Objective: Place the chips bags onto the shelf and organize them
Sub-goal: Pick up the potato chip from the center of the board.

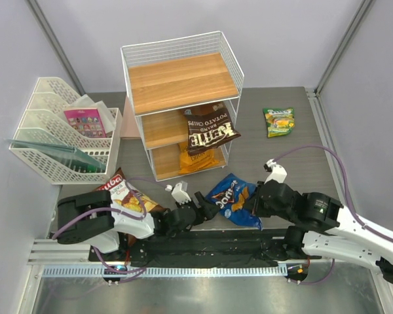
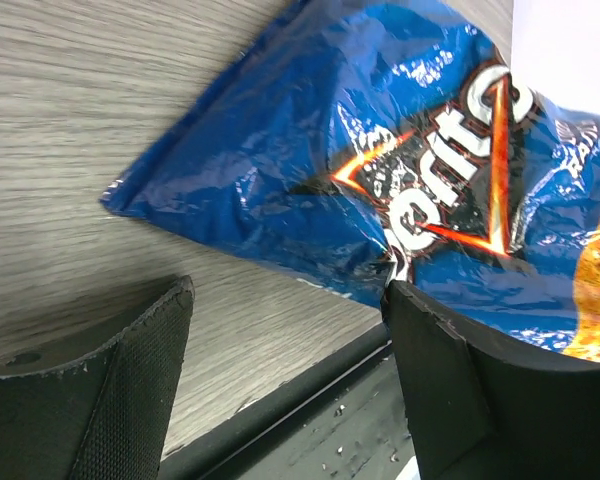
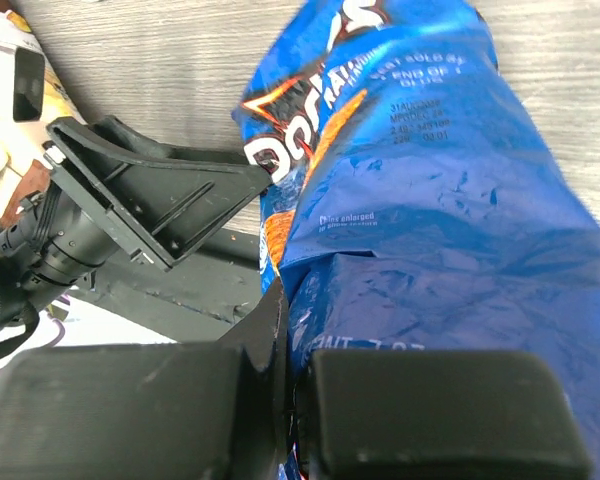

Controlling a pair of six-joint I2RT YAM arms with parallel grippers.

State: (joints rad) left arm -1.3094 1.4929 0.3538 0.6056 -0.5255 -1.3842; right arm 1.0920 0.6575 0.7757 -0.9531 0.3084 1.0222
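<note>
While the right gripper (image 3: 295, 372) pinches shut on one end of the crinkly blue foil Doritos bag (image 1: 232, 196), the left gripper (image 2: 290, 300) stands wide open at its other end. The bag lies by the near edge of the grey wood-grain table (image 1: 295, 157), in front of the white wire shelf (image 1: 183, 82) with wooden boards. Bare tabletop separates the two.

The bench (image 1: 285, 167) is a grey wood-grain surface. The shelf (image 1: 230, 65) stands at far centre, with a white mesh file tray (image 1: 49, 167) to its left. Directly on the bench lie a green-yellow bag (image 1: 279, 122) at far right, a blue Doritos bag (image 1: 232, 196) at near centre, and a brown-white bag (image 1: 126, 196) at near left. The shelf's middle board carries a dark brown bag (image 1: 211, 129) overhanging the front edge. Its bottom board carries an orange bag (image 1: 198, 159).
</note>
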